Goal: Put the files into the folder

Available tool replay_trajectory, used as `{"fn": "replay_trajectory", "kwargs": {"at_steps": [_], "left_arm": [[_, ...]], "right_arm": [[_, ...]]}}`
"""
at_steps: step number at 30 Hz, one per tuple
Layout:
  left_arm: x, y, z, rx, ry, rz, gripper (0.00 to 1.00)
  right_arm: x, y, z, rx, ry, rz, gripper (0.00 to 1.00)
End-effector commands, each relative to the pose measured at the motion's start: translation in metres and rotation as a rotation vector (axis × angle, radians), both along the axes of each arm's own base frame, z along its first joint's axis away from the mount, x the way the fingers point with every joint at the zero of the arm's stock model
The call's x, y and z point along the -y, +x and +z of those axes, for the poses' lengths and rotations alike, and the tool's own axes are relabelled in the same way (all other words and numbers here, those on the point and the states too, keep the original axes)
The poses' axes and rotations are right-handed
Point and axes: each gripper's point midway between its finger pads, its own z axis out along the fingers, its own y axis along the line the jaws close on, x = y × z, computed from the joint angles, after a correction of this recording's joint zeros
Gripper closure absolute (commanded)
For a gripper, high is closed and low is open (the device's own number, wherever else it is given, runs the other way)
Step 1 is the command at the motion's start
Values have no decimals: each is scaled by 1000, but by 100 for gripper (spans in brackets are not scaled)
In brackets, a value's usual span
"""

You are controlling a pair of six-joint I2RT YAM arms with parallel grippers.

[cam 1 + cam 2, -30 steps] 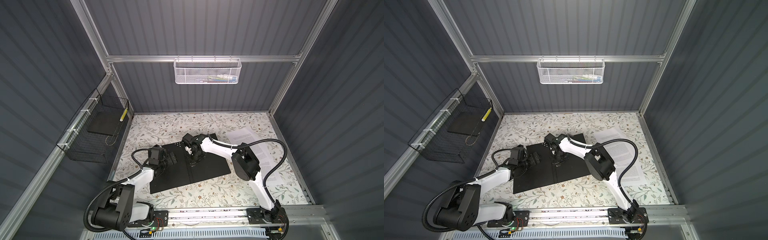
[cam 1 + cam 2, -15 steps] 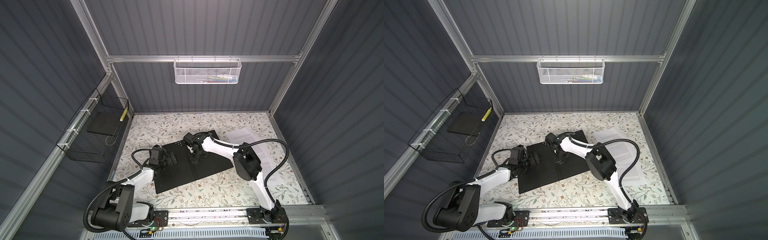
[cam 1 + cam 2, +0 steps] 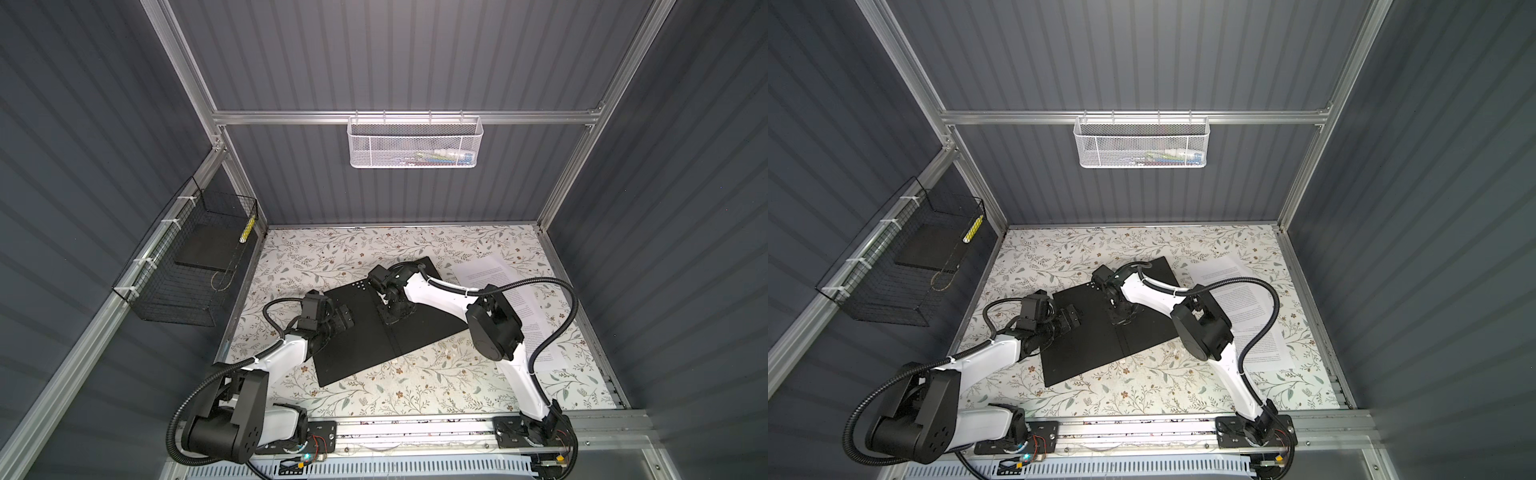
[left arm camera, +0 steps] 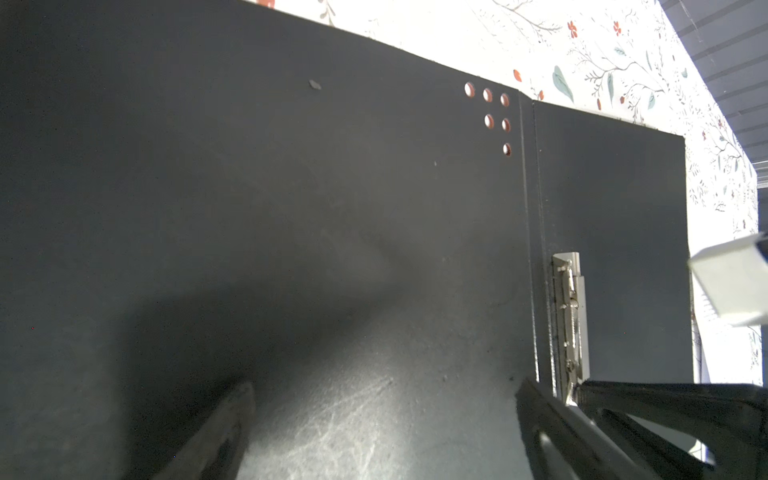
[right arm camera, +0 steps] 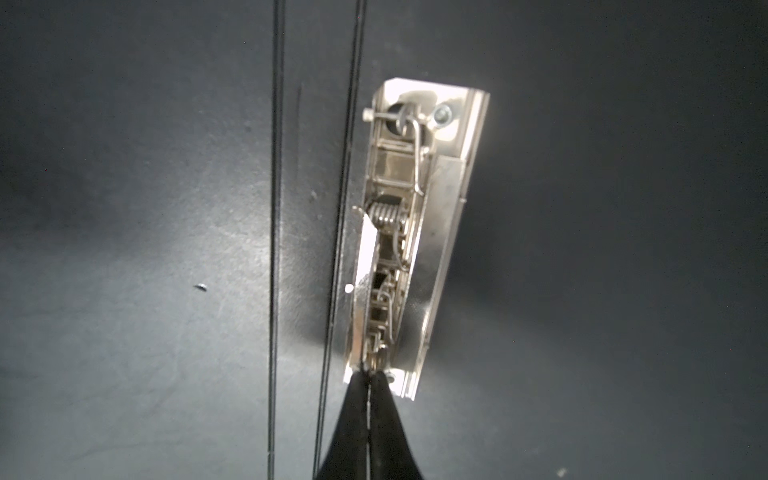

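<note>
**Clip first, sheets after**

By my reading, you are working on the clip, ahead of any loading.

On the left, your left gripper (image 3: pixel 344 321) is hovering low over the left leaf of the folder (image 3: pixel 357 353), with its fingers (image 4: pixel 222 428) spread wide and grasping nothing. The folder is lying open and flat on the floral worktop (image 3: pixel 374 399), black inside facing up. The metal clip (image 5: pixel 409 232) is sitting just beside the fold. Your right gripper (image 5: pixel 368 376) is pointing down at it, fingers clenched together and tips touching one end of the clip. I cannot tell whether the clip is lifting.

The files (image 3: pixel 484 272) are lying on the worktop to the right of the folder, and none are inside yet.

Next, you are likely needing the clip raised, then the sheets fetched and slid squarely under it.

Around you, 1 black wire basket (image 3: pixel 183 270) is hanging on the left wall and 1 white mesh basket (image 3: pixel 413 143) on the back rail, both well apart from the work. Your right arm (image 3: pixel 494 332) is hanging over the files and covering part of them.
</note>
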Motion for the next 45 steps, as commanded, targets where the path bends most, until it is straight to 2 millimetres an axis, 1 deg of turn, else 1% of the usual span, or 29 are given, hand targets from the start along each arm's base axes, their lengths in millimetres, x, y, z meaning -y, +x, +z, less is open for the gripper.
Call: {"fn": "replay_trajectory", "kwargs": {"at_steps": [1, 7, 12, 17, 21, 24, 28, 34, 36, 37, 39, 41, 42, 44, 45], "left_arm": [[-19, -60, -54, -273, 72, 20, 0], [-19, -59, -54, -282, 74, 20, 0], [-19, -59, -54, -290, 78, 18, 0], [-19, -59, -55, -293, 77, 16, 0], [-19, -59, -54, -289, 77, 16, 0], [-19, -59, -54, -289, 78, 15, 0], [-19, -59, -54, -284, 77, 16, 0], [-20, -59, -54, -274, 78, 21, 0], [-20, -60, -54, -273, 77, 19, 0], [-20, -59, -53, -272, 77, 20, 0], [-20, -59, -53, -273, 78, 19, 0], [-20, -59, -54, -274, 77, 20, 0], [-20, -60, -54, -273, 77, 19, 0], [-20, -60, -53, -270, 77, 21, 0], [-20, -60, -53, -270, 76, 21, 0]], "right_arm": [[59, -14, -53, -117, -211, -47, 100], [61, -18, -68, -181, -190, -52, 100], [65, -16, -71, -202, -197, -61, 100], [71, -10, -60, -161, -226, -65, 100], [82, -1, -46, -108, -274, -68, 100], [86, 1, -42, -98, -275, -68, 100], [86, 6, -32, -70, -274, -65, 100], [75, 9, -14, -44, -222, -63, 100], [77, 13, -11, -18, -237, -61, 100], [80, 14, -14, -15, -257, -57, 100], [87, 11, -27, -42, -303, -45, 100], [91, 4, -45, -82, -318, -39, 100], [90, 1, -50, -98, -309, -41, 100], [89, -2, -54, -104, -289, -45, 100], [89, -2, -52, -100, -284, -47, 100]]}}
